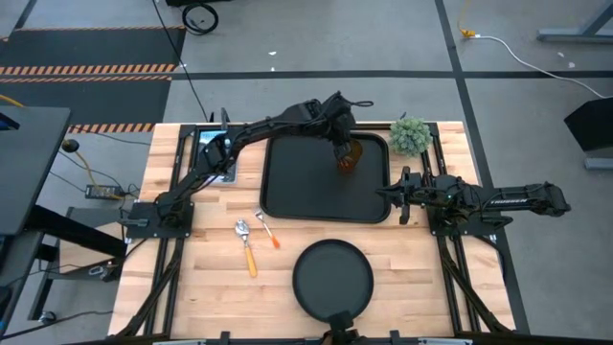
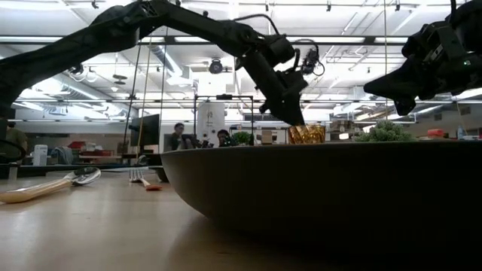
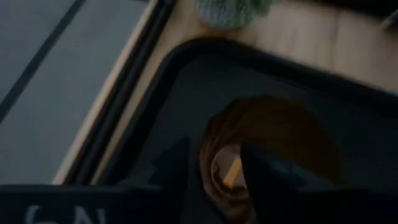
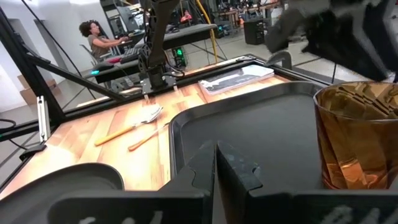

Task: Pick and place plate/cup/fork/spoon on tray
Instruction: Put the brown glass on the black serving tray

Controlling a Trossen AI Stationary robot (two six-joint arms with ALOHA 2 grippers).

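Note:
The amber cup (image 1: 350,156) stands upright on its base in the black tray's (image 1: 287,192) far right corner, as the right wrist view (image 4: 357,137) shows. My left gripper (image 1: 342,146) is over it and open, one finger inside the cup (image 3: 267,180) and one outside (image 3: 169,167), with a gap to the wall. My right gripper (image 1: 395,196) is shut and empty at the tray's right rim. The round black plate (image 1: 332,278) lies flat near the table's near edge. The fork (image 1: 265,228) and the spoon (image 1: 246,247) lie flat on the table left of the plate.
A small green plant (image 1: 410,134) stands at the table's far right, just beyond the tray's corner. A flat grey device (image 1: 213,153) lies at the far left. Bare wood shows between the tray and the plate. People sit in the room behind (image 4: 99,40).

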